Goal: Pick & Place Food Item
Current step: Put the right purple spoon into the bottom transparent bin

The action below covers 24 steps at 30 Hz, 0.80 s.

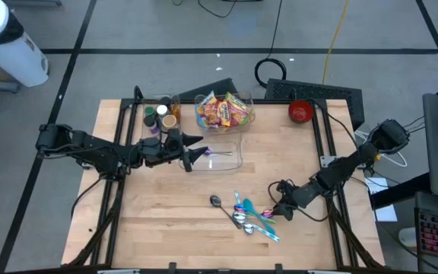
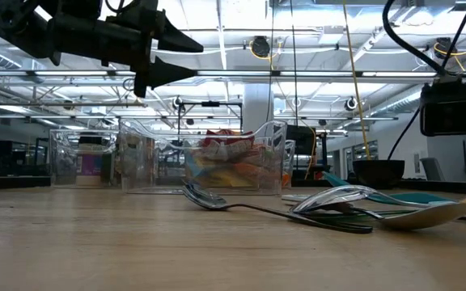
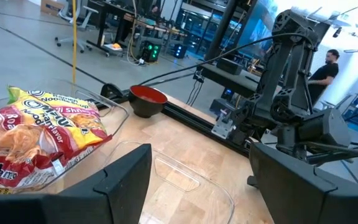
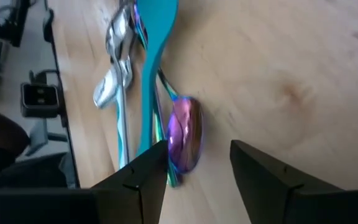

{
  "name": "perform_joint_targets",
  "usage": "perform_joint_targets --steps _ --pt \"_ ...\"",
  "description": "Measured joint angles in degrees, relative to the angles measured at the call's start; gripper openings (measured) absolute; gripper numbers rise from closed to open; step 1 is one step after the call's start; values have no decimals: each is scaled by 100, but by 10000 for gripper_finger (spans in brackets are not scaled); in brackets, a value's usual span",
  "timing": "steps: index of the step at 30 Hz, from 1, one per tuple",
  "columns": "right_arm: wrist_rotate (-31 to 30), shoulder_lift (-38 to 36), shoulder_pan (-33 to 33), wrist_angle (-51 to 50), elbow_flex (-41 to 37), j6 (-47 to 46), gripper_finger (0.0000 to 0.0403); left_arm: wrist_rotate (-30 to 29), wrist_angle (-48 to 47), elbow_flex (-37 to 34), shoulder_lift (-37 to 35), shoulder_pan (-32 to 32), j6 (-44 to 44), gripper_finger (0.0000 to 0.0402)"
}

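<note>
**Snack Packets Waited in the Clear Tub**

A big room with ceiling lights was seen behind a wooden table (image 1: 166, 221). At the far side of the table, a clear tub (image 1: 224, 112) was filled with bright noodle packets (image 3: 39, 134). A clear tray (image 1: 226, 158) with a spoon in it was placed just in front of it. A red bowl (image 1: 300, 112) was set near the far right corner. A pile of spoons (image 1: 251, 216) was spread near the front.

The left gripper (image 1: 198, 153) was held in the air over the tray, its fingers wide apart and empty. The right gripper (image 4: 197, 165) was kept low beside the spoons, its fingers partly open around a purple spoon.

The packets were probably light, soft and crinkly. They could likely be crushed, so a gentle pinch across a packet's top edge was thought best.
</note>
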<state>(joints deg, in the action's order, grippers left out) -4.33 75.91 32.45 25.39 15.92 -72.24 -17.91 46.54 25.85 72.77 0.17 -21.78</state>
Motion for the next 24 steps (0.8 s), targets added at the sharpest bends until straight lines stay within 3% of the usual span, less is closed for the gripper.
perform_joint_targets --steps 15,24 --pt "128 373 -24 125 90 93 162 0 -7 0 0 -1 -17 280" --pt "159 427 -20 133 120 242 87 -2 -11 0 0 -3 -15 280"
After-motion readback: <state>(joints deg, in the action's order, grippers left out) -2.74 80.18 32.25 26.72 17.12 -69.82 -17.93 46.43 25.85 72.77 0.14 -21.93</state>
